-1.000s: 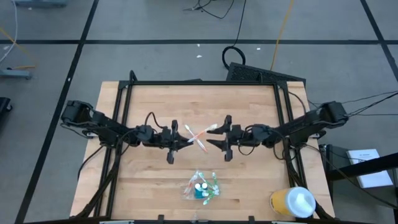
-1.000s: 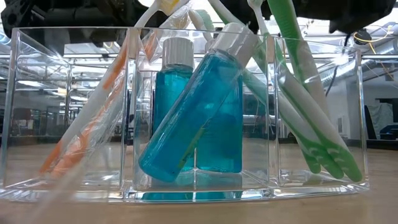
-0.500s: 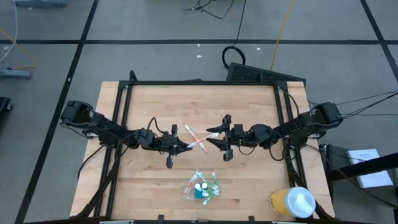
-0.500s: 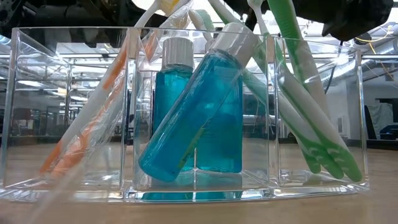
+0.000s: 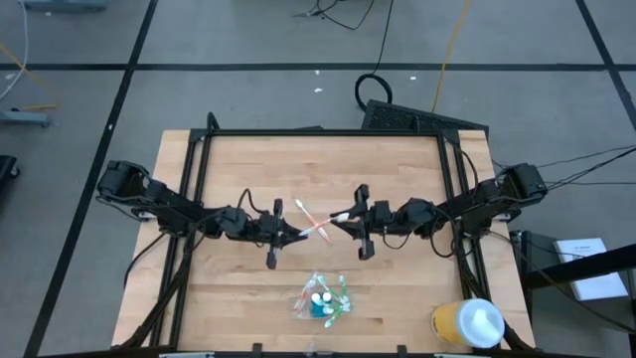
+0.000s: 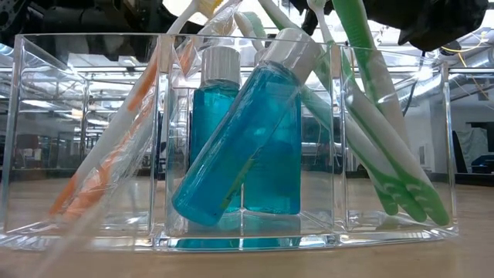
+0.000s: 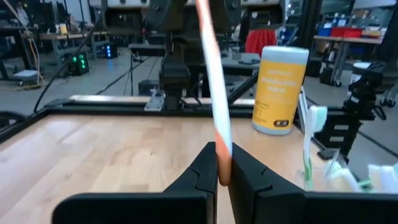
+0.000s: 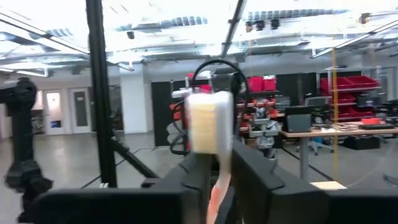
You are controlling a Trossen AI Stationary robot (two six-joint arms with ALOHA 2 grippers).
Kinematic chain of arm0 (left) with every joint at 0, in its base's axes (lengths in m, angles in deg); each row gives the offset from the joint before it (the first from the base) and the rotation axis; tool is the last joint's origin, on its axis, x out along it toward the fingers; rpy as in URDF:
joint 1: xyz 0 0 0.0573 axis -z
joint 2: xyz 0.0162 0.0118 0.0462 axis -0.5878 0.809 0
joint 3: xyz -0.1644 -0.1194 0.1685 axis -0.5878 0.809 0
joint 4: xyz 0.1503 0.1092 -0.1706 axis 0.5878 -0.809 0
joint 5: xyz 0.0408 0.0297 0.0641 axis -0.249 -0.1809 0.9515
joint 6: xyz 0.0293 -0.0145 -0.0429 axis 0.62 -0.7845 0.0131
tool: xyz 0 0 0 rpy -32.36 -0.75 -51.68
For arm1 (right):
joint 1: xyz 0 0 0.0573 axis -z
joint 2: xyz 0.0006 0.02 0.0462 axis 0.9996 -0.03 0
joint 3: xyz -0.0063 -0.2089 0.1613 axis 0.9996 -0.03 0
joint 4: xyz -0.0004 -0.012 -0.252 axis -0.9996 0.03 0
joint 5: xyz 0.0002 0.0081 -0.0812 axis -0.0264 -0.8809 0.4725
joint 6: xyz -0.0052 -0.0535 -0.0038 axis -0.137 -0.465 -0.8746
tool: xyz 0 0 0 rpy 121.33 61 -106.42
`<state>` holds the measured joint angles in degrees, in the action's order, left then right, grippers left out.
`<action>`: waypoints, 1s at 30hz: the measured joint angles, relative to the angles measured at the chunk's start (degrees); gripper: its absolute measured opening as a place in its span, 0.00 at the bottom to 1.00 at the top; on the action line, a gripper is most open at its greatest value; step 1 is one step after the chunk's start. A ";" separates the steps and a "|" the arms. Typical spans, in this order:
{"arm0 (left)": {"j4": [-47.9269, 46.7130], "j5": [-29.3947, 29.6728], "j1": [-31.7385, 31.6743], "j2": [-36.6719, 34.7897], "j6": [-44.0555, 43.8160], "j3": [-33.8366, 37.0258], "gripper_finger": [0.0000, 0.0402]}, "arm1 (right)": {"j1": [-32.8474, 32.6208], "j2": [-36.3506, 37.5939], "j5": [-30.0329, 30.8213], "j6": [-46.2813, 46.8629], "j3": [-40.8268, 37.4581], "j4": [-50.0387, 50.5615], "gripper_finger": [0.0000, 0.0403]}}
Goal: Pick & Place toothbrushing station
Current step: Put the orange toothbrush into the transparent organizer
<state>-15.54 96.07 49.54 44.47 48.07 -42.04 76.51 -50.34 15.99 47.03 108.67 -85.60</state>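
The toothbrushing station (image 6: 247,224) stood at the lower middle of the high view, a clear box of three compartments holding three blue bottles (image 6: 239,131), green brushes (image 6: 386,139) and two orange-white brushes. Above it, mid-frame, my left gripper (image 5: 289,233) was clamped on an orange toothbrush (image 5: 316,223); my right gripper (image 5: 343,221) was closing its fingers around the same brush's bristle end. A yellow canister (image 5: 467,323) sat lower right.

Only print visible: white lettering on yellow canister (image 7: 277,89), standing on table (image 7: 106,155) past the orange brush (image 7: 214,93). Too blurred to read. No other text, number or sign readable.
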 joint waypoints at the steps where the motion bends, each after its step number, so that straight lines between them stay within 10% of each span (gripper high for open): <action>1: -0.67 0.20 0.01 0.00 -0.32 0.00 0.03 | 0.00 -0.02 -0.85 0.21 0.00 0.00 0.10; 10: -3.72 1.24 0.06 -0.11 -4.82 -0.13 0.09 | -0.22 0.25 -2.52 -0.46 -0.07 1.50 0.03; 19: -8.28 3.38 -0.27 -0.07 -12.27 0.00 0.17 | -0.56 11.12 -3.55 5.58 0.00 23.22 0.02; 30: -12.83 -4.15 -4.41 0.00 -16.30 -6.68 0.52 | -0.89 14.12 4.43 5.15 0.02 34.61 0.02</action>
<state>-28.37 91.93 45.13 44.47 31.77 -48.72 75.63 -36.22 20.42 52.18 108.70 -50.99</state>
